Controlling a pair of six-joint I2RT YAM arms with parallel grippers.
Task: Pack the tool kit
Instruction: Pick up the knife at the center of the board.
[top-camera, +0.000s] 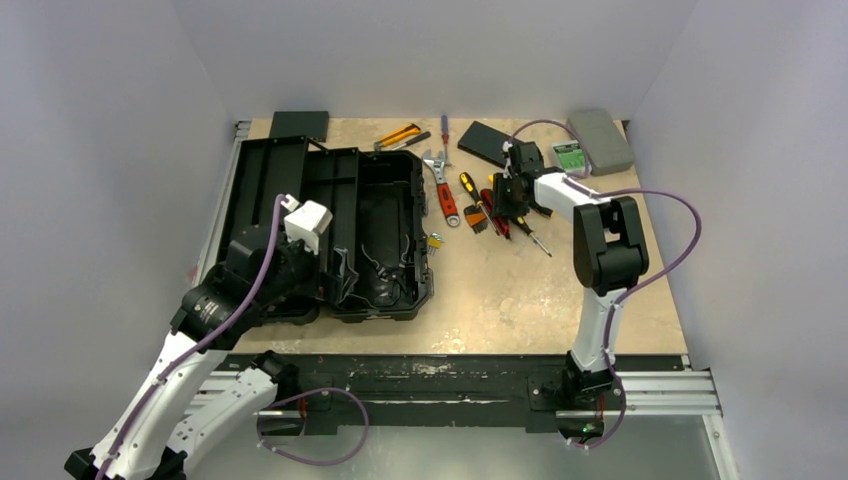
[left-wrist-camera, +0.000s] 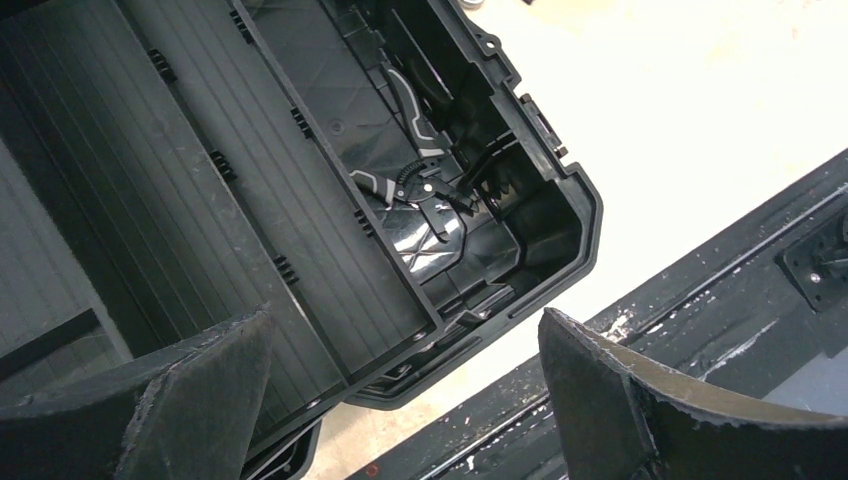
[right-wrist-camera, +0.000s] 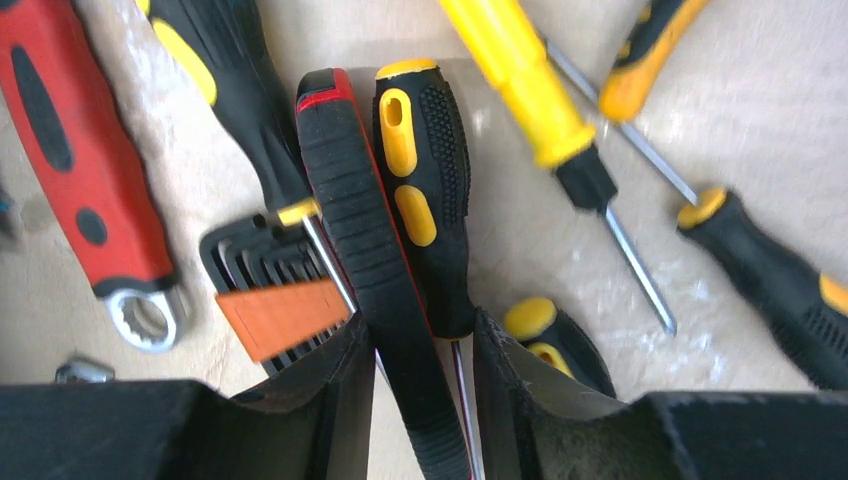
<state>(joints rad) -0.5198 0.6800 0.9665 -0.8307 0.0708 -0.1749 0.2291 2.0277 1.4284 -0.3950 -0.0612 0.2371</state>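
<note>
The tool kit's black toolbox (top-camera: 385, 290) lies open at the table's left, lid (top-camera: 265, 180) folded back. In the left wrist view, grey-handled pliers (left-wrist-camera: 410, 180) lie in its tub (left-wrist-camera: 560, 215). My left gripper (top-camera: 338, 268) hangs open and empty over the box's near corner (left-wrist-camera: 405, 335). My right gripper (top-camera: 513, 196) is down in the pile of loose tools. Its fingers (right-wrist-camera: 330, 390) are closed around a black, red-edged handle (right-wrist-camera: 350, 200). A black-and-yellow screwdriver (right-wrist-camera: 425, 170) lies against that handle, its shaft also between the jaws.
Round the right gripper lie a red wrench (right-wrist-camera: 80, 170), an orange-tagged hex key set (right-wrist-camera: 280, 310) and yellow screwdrivers (right-wrist-camera: 520, 90). At the back are a flat black box (top-camera: 488, 143), a grey case (top-camera: 600, 138), a green packet (top-camera: 569, 156) and a yellow-handled tool (top-camera: 400, 134).
</note>
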